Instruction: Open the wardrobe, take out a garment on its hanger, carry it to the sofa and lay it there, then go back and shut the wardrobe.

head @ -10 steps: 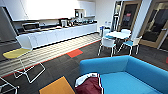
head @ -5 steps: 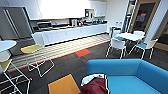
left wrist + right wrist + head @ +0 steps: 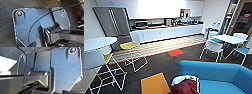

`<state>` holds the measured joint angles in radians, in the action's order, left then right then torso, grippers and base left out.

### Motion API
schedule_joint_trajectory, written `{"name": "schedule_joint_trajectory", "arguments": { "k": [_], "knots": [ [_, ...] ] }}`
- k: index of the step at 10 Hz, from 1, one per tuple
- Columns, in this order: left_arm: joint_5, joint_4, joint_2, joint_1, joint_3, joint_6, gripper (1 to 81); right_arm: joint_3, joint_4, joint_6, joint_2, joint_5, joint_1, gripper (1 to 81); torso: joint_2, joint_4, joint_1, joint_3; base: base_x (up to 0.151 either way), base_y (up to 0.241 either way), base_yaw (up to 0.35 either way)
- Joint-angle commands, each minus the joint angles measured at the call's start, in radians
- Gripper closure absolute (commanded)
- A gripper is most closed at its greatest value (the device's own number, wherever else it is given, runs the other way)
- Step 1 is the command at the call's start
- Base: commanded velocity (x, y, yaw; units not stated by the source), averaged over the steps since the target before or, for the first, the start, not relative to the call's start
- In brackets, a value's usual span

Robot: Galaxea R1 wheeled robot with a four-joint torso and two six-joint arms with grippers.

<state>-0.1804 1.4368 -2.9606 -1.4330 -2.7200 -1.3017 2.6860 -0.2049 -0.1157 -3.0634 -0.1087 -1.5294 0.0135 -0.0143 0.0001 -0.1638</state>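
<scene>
1. Right now, the dark red varsity jacket with white sleeves (image 3: 185, 86) lies crumpled on the bright blue upholstered sofa with a rounded backrest (image 3: 214, 72), at the seat's near end, low in my head view and touching the cushion.
2. Its hanger I cannot make out among the folds, nor the jacket's long axis; it looks bunched, not spread.
3. I judge the laying-down step done, since the jacket rests on the sofa with nothing of mine on it.
4. My wrist views show dark carpet beneath my own plates; whether either pincer is wide or closed I cannot tell, nor can I say which arm is nearer the jacket.
5. Beyond the sofa sit an orange carpet tile (image 3: 155, 85), white wire-frame stools with yellow seats (image 3: 131, 47), and a white kitchen counter (image 3: 166, 32) along the far wall.
</scene>
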Motion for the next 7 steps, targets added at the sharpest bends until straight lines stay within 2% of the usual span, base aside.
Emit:
{"name": "schedule_joint_trajectory", "arguments": {
  "k": [1,4,5,7],
  "knots": [
    [0.042,0.01,-0.009,0.036,-0.003,0.012,1.0,-0.005,0.004,0.004,-0.013,0.061,0.034,1.0,0.0,0.0,0.0,0.0,0.0,0.0,0.3],
    [0.051,0.007,-0.012,0.032,-0.003,0.012,1.0,-0.005,0.004,0.004,-0.013,0.054,0.03,1.0,0.0,0.0,0.0,0.0,0.0,0.0,0.305],
    [0.085,0.007,-0.02,0.03,-0.003,0.012,1.0,-0.005,0.004,0.004,-0.013,0.055,0.028,1.0,0.0,0.0,0.0,0.0,0.0,0.0,0.319],
    [0.101,0.008,-0.028,0.03,-0.003,0.012,1.0,-0.005,0.005,0.002,-0.013,0.057,0.025,1.0,0.0,0.0,0.0,0.0,0.0,0.0,0.334]
  ]
}}
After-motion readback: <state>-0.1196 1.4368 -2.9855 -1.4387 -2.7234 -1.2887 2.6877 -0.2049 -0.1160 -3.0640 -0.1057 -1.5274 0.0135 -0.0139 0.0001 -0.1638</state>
